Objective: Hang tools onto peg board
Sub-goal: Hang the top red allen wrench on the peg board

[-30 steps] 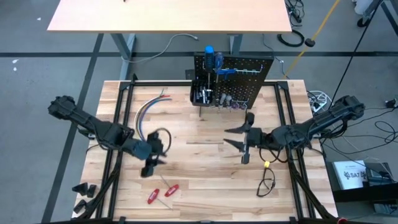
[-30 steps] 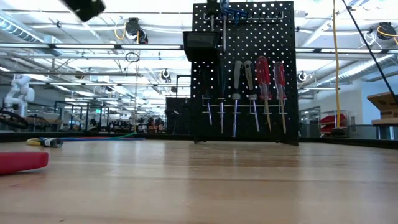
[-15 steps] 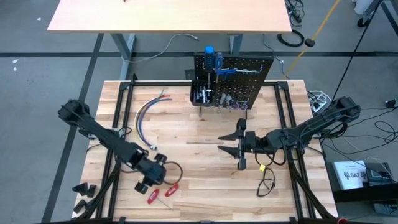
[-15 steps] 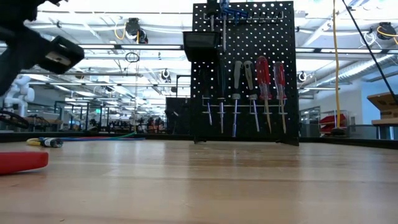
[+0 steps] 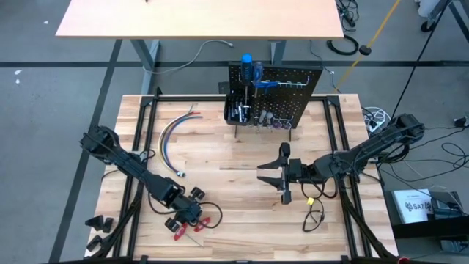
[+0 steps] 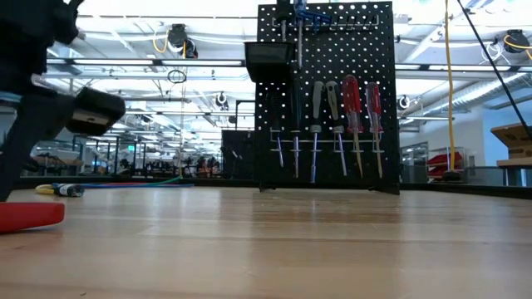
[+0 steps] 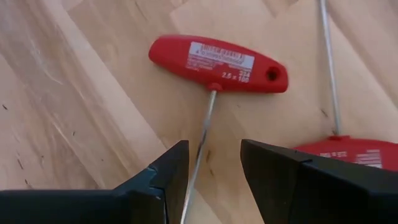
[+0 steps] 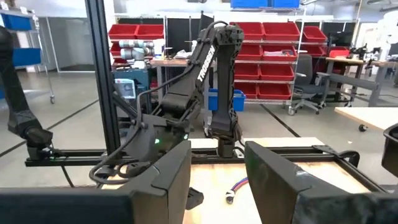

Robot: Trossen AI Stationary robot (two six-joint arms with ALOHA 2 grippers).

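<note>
Left hand (image 7: pixel 211 165): fingers apart, straddling slim shaft of red T-handle key (image 7: pixel 217 63) near desk (image 5: pixel 234 158) front-left corner | right hand (image 5: pixel 272 176): open, empty, mid-desk | black perforated peg board (image 5: pixel 275 95): desk rear edge

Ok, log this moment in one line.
left tool: open, straddling red T-handle key shaft | right tool: open, empty, mid-table | peg board: partly filled

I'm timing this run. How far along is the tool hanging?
Done: several tools already hang on the peg board. In hand: the open left gripper straddles the shaft of a red T-handle tool lying on the table, not yet gripped. Left: that and a second red tool. The right gripper waits mid-table, open.
</note>
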